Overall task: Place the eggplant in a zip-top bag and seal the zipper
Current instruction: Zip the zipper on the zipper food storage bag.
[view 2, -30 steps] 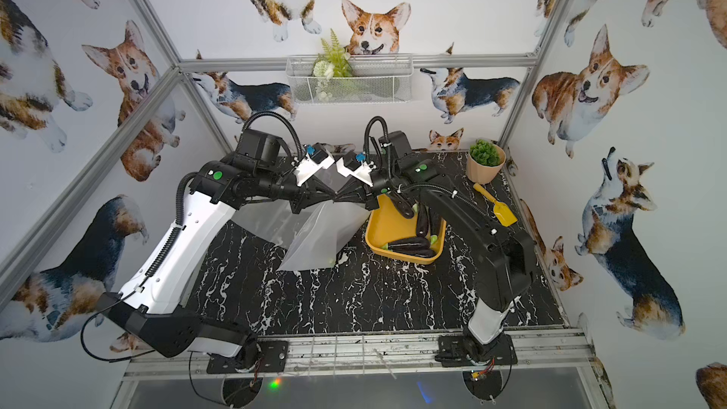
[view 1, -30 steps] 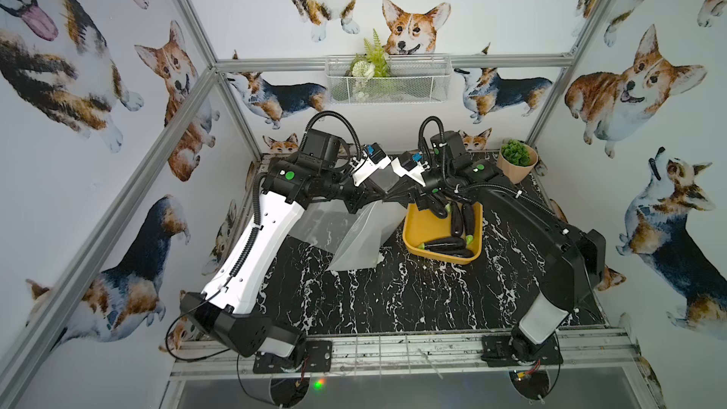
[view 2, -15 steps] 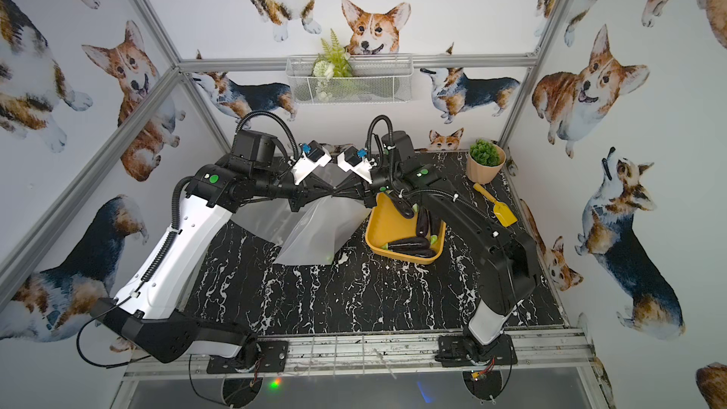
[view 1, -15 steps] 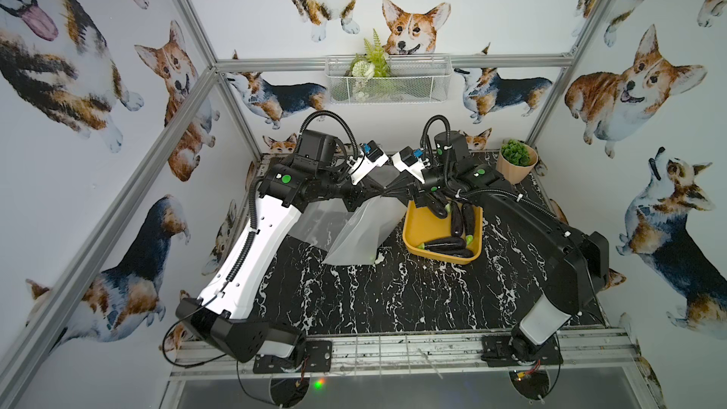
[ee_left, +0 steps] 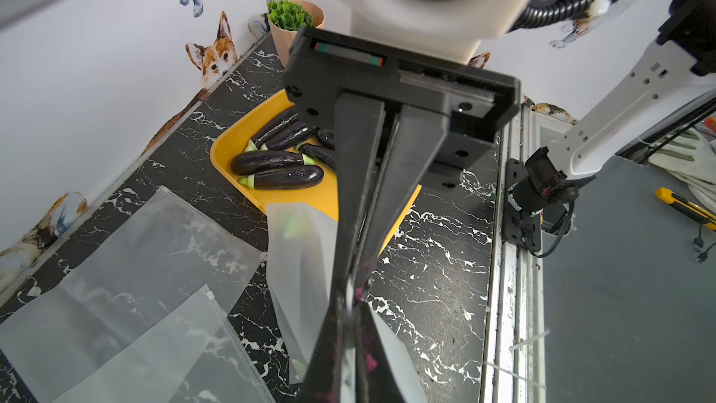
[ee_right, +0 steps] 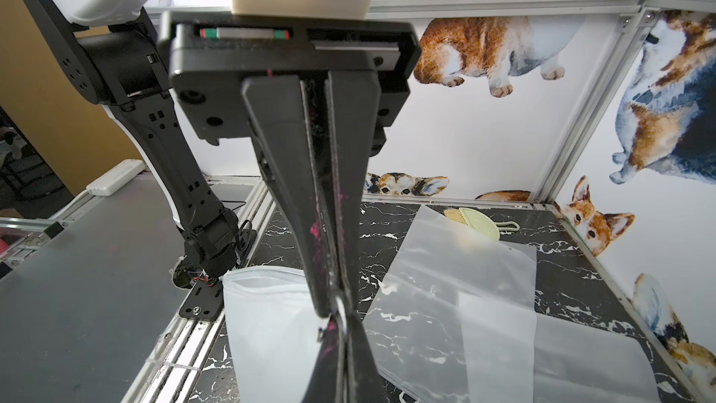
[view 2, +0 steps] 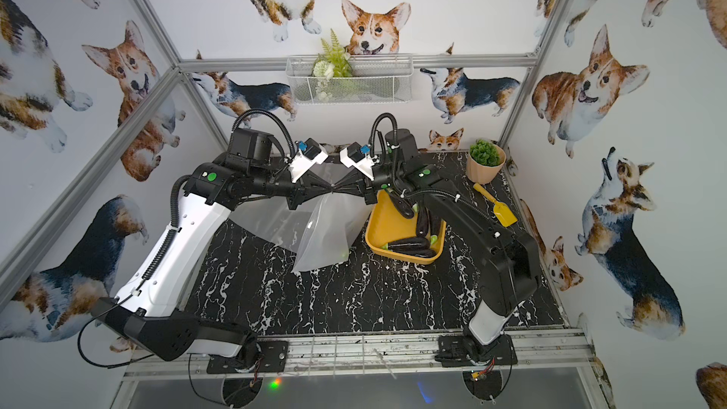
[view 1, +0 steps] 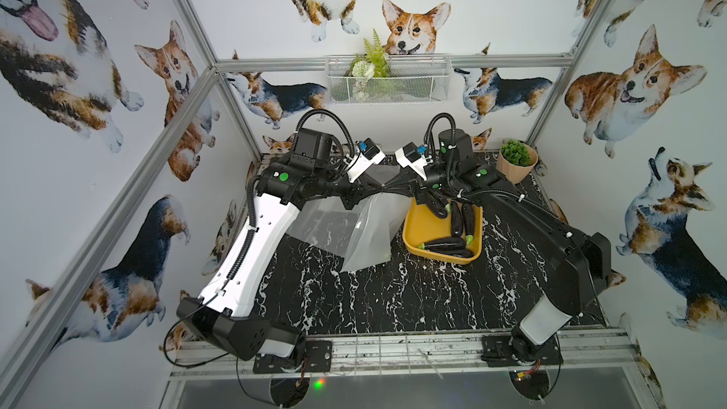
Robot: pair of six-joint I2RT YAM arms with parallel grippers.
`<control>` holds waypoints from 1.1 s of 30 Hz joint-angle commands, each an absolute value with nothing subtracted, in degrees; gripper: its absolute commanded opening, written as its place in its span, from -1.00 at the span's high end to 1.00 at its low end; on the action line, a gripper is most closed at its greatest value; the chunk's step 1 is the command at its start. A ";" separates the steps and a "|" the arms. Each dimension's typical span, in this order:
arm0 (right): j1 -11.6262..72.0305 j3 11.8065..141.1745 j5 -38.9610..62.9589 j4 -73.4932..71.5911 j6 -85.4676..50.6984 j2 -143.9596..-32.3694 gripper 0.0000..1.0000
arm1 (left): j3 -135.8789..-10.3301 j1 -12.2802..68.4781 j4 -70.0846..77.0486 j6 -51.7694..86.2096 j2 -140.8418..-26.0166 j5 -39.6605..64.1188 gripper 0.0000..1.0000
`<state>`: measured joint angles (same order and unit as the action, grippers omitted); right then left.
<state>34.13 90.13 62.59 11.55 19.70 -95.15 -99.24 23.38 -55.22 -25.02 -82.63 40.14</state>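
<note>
1. Where the two arms rise from the near rail, we see them lean forward over the desk and bend inward, so that the wrists face each other above its far half.
2. The left end effector and the right end effector meet tip to tip. Each has its jaws pressed together on the top edge of the zip-top bag.
3. The bag hangs from that pinch down towards the desk. A green speck shows through the film, and we cannot tell what it is.
4. Just beside the bag, on the right, a yellow tray holds several eggplants, apart from both end effectors. The right arm's wrist passes over the tray's far end.
5. Other clear bags lie flat under the left arm.
6. Farther back stand a potted plant and, on the wall, a wire basket.
</note>
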 commanded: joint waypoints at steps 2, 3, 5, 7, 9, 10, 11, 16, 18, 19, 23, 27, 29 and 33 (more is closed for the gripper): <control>34.34 90.35 62.24 6.11 21.40 -94.39 1.00 | -101.99 23.23 -62.57 -24.57 -84.08 41.66 1.00; 34.62 90.35 61.89 6.25 21.49 -94.57 1.00 | -103.02 23.20 -62.79 -24.33 -84.73 42.13 1.00; 34.88 90.20 61.54 5.85 21.05 -94.79 1.00 | -103.54 23.28 -62.43 -23.73 -85.33 42.28 1.00; 34.91 88.55 59.53 2.54 19.27 -94.25 1.00 | -103.09 23.33 -62.36 -23.56 -85.11 42.14 1.00; 34.93 86.84 57.00 -1.45 17.03 -93.59 1.00 | -101.55 23.29 -61.82 -22.92 -84.28 41.21 1.00; 34.88 86.04 56.78 -3.88 15.80 -93.30 1.00 | -100.40 23.25 -61.16 -22.32 -83.58 40.54 1.00; 34.86 85.83 56.09 -4.94 14.94 -93.20 1.00 | -99.39 23.29 -60.48 -21.75 -83.02 40.23 1.00; 35.18 85.70 55.15 -8.55 12.08 -93.33 1.00 | -96.03 22.99 -54.60 -16.02 -80.96 40.23 1.00; 35.24 85.09 54.43 -11.21 10.49 -93.34 1.00 | -96.47 22.95 -54.55 -15.25 -81.08 40.14 0.99; 35.19 85.09 53.80 -11.65 10.00 -93.49 1.00 | -96.95 23.01 -55.08 -15.12 -81.33 39.76 0.98; 35.25 84.77 51.95 -15.01 7.40 -93.77 1.00 | -97.92 23.00 -56.84 -14.98 -81.83 39.62 0.94; 35.38 84.64 51.78 -16.28 6.55 -93.95 1.00 | -97.56 22.78 -57.08 -14.82 -81.04 39.23 0.86; 35.35 84.47 51.79 -17.12 5.89 -93.87 1.00 | -97.82 22.01 -57.77 -15.03 -81.04 39.89 0.86; 35.33 84.30 51.44 -17.16 5.93 -93.61 1.00 | -97.26 19.63 -56.46 -14.23 -80.39 43.40 0.98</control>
